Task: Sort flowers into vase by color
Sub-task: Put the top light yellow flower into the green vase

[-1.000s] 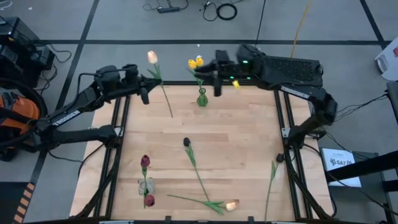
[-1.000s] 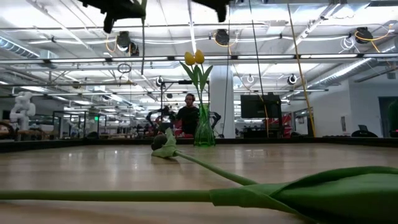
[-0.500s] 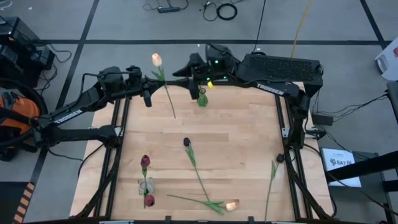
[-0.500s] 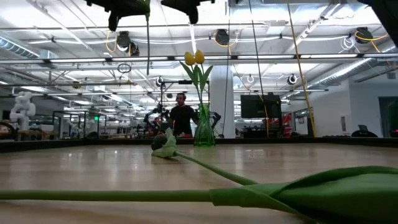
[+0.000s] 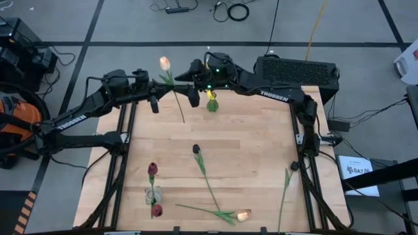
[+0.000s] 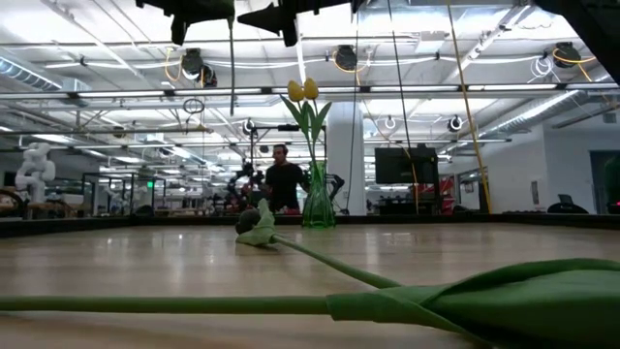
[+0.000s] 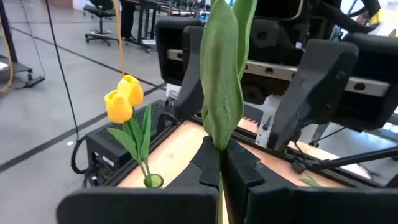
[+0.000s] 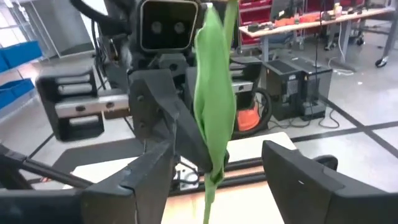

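The right gripper (image 5: 185,87) had swung away from the green vase (image 5: 212,103) over the last second, crossing toward the left arm and spreading its fingers wide as it went. It now sat face to face with the left gripper (image 5: 159,80), which was clenched on the stem of the peach tulip (image 5: 164,62) and held it up above the table's far left corner. In the right wrist view the tulip's leaf (image 8: 214,93) hung between the open fingers (image 8: 144,171) without being pinched. That looked like a handover being set up, so that the right arm could carry this flower to a vase; the grip had not been made yet.

The green vase stood at the far edge of the table (image 5: 255,150) and held two yellow tulips (image 7: 124,98), upright. A clear vase (image 5: 152,195) near the front left held two dark red tulips (image 5: 152,169), though I couldn't quite tell from above how deep they sat in it.

Loose on the wood lay a near-black tulip (image 5: 195,149) in the middle, another peach one (image 5: 243,215) at the front edge, and a second near-black one on the right.
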Tool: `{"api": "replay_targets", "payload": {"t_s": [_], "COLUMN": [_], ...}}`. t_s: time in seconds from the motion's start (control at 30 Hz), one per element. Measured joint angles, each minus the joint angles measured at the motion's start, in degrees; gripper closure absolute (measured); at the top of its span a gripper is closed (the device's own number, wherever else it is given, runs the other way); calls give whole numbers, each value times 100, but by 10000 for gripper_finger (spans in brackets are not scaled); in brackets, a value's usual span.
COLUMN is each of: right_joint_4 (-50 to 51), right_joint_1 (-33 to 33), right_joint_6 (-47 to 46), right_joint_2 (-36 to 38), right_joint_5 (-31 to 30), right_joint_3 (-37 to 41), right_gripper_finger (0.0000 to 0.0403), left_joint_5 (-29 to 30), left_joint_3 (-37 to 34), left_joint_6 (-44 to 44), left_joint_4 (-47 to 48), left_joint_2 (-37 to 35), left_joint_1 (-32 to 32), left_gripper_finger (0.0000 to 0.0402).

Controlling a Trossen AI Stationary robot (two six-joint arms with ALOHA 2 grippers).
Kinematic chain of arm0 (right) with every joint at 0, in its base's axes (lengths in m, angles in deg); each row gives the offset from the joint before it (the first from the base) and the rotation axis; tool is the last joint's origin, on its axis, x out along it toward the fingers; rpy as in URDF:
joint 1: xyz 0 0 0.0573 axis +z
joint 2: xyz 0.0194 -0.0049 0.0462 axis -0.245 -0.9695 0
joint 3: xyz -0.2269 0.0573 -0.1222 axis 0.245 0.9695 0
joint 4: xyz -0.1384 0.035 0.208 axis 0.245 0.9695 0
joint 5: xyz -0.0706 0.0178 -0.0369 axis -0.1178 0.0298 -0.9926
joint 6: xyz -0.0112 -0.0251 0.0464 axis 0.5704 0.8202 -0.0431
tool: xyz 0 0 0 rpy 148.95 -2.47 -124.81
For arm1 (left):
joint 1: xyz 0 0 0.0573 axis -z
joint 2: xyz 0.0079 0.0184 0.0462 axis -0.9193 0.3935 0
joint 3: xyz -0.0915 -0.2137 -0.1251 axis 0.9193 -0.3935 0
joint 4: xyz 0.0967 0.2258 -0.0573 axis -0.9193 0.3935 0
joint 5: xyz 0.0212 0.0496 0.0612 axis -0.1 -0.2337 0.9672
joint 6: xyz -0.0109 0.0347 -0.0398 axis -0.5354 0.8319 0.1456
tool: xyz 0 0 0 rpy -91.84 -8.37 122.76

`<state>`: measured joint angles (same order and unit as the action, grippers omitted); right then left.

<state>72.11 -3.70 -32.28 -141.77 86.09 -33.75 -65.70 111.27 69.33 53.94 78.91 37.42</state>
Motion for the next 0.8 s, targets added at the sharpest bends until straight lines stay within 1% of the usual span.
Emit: {"api": "replay_targets", "payload": {"t_s": [0.1,0.23,0.5,0.63,0.8], "right_joint_4": [-194,-203,-449,-403,-357], "right_joint_1": [34,75,129,140,140], "right_joint_6": [-12,-106,-124,-132,-138], "right_joint_2": [-27,-40,-46,-47,-47], "right_joint_5": [-56,-52,-74,-76,-76], "right_joint_3": [4,1,1,4,4], "right_gripper_finger": [167,171,178,208,262], "left_joint_5": [-73,-320,-455,-466,-466], "left_joint_3": [0,0,2,2,2], "left_joint_6": [62,75,222,231,370], "left_joint_4": [-3,-32,-192,-291,-299], "left_joint_2": [0,19,209,254,254], "left_joint_1": [20,44,198,230,230], "left_gripper_finger": [400,400,400,400,400]}}
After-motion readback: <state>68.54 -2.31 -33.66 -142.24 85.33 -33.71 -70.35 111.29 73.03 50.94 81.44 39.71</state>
